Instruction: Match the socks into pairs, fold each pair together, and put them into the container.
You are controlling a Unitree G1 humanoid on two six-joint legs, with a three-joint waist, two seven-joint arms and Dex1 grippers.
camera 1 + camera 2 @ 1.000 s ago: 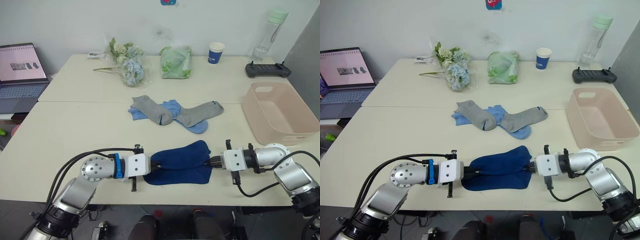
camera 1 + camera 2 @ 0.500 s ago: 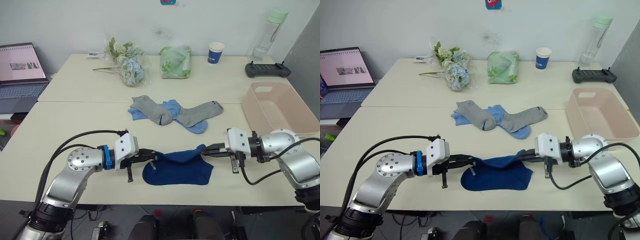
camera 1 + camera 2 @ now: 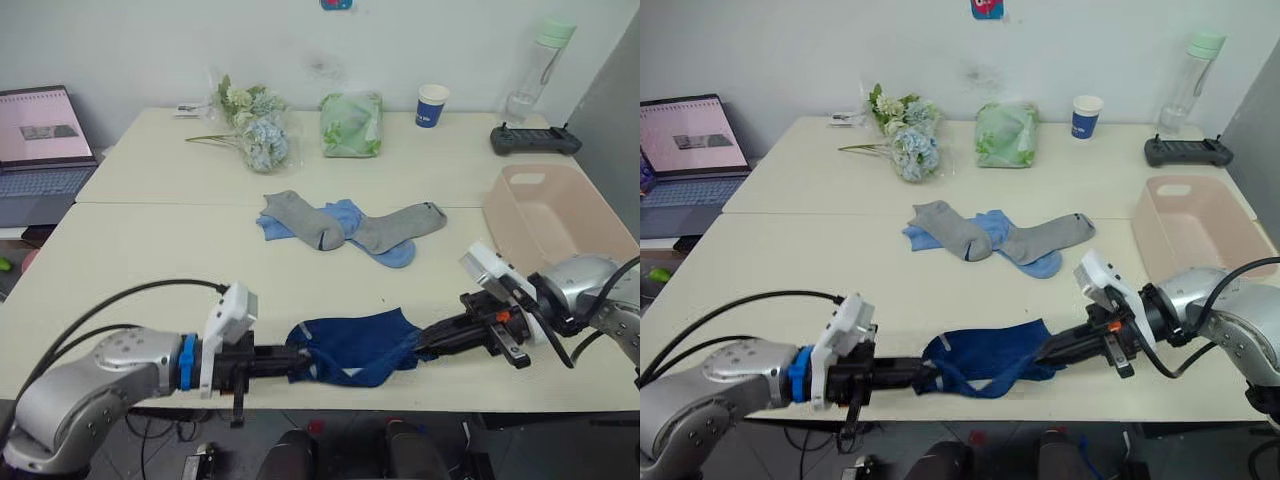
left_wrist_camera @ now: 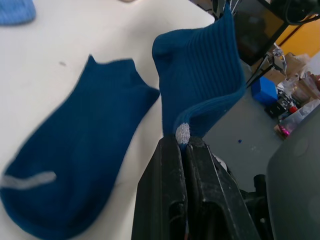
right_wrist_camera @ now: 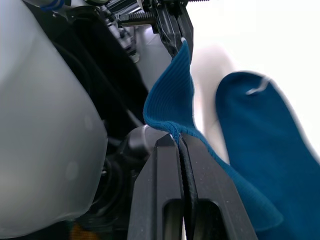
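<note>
At the counter's [image 3: 140,260] near edge, the left hand [image 3: 296,362] and right hand [image 3: 425,345] are each clamped on an end of one navy sock [image 3: 372,368], stretched between them above its mate [image 3: 350,335]. The risk is misalignment: a skewed fold could miss the lower sock or drag it off the edge. The grey socks [image 3: 385,228], light blue socks [image 3: 345,216] and pink container [image 3: 585,262] wait beyond.

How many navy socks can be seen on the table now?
2. One navy sock lies flat at the table's front edge; the other navy sock is lifted, pinched at its ends by the left tool and right tool.
</note>
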